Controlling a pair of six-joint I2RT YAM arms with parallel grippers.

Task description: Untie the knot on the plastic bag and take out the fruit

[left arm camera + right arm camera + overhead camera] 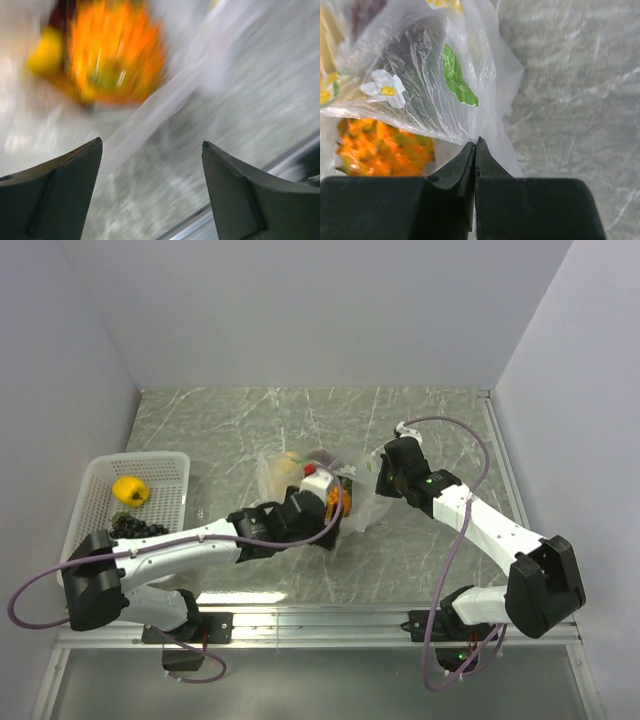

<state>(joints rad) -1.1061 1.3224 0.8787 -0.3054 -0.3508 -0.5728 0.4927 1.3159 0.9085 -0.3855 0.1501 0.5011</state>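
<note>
The clear plastic bag [280, 475] lies mid-table, printed with flowers and a green leaf [455, 80]. The orange pineapple [345, 502] sits inside it at the near side; it also shows in the right wrist view [385, 150] and blurred in the left wrist view [115, 55]. My right gripper [381, 481] is shut on a fold of the bag's film [476, 142]. My left gripper [336, 512] is open and empty [152, 145], just short of the pineapple. A yellow fruit [130, 490] and dark grapes [137, 528] lie in the white basket [165, 462]. I cannot make out the knot.
The basket stands at the table's left side against the wall. A metal rail [330, 615] runs along the near edge, also seen in the left wrist view [200, 225]. Walls close in the table at the back and both sides.
</note>
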